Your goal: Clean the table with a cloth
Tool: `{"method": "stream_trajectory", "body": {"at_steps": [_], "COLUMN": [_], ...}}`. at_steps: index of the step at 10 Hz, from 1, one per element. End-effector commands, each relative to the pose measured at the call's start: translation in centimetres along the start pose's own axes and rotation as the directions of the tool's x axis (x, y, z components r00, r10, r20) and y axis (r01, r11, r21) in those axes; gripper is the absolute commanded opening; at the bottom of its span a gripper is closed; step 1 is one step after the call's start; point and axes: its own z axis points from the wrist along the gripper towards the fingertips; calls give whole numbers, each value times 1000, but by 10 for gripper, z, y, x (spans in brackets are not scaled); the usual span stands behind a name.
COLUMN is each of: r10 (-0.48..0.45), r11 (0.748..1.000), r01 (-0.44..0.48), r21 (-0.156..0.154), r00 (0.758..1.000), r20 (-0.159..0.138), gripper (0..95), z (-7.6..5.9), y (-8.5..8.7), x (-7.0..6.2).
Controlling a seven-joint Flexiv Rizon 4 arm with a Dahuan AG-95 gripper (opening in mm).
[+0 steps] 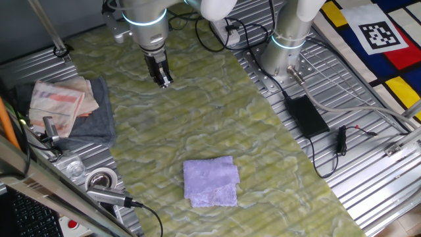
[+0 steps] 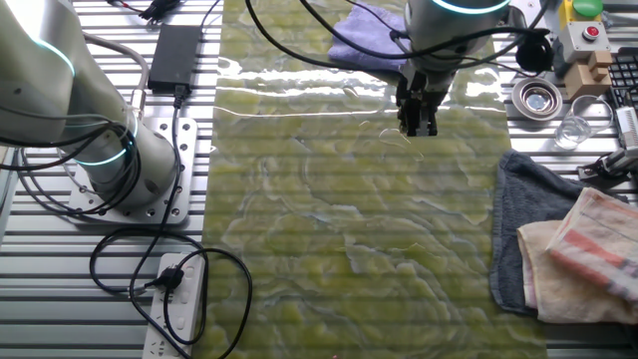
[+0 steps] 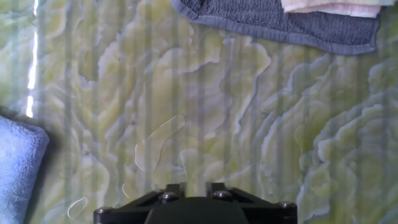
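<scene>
The table (image 1: 197, 125) has a yellow-green marbled covering, which also shows in the other fixed view (image 2: 339, 229) and the hand view (image 3: 249, 124). A folded lavender cloth (image 1: 210, 183) lies on it near the front edge; it also shows in the other fixed view (image 2: 367, 35) and at the left edge of the hand view (image 3: 15, 165). My gripper (image 1: 164, 81) hangs over the table's far part (image 2: 417, 126), well away from the cloth and holding nothing. Its fingers look closed together. Clear liquid patches (image 3: 158, 143) lie on the covering just under it.
A grey towel (image 1: 92, 118) with a folded pink-and-white cloth (image 1: 62, 99) on it lies at the table's left side (image 3: 280, 18). The second arm's base (image 1: 286, 52), a power brick (image 1: 306, 115) and cables stand on the ribbed metal to the right. Metal bowl (image 1: 102, 178) at front left.
</scene>
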Motion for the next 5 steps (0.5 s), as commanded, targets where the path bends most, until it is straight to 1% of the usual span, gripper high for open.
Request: {"method": "stream_trajectory", "body": {"at_steps": [1, 3, 4, 5], "r10": [-32, -99, -124, -126], "r11": [999, 995, 992, 992], "r01": [32, 99, 124, 126], "r21": [-3, -3, -2, 0], "r00": [999, 995, 992, 992], "r20": [7, 15, 14, 14], "gripper": [0, 0, 0, 0], "z": [0, 0, 0, 0], "y": [0, 0, 0, 0], "x": [0, 0, 0, 0]}}
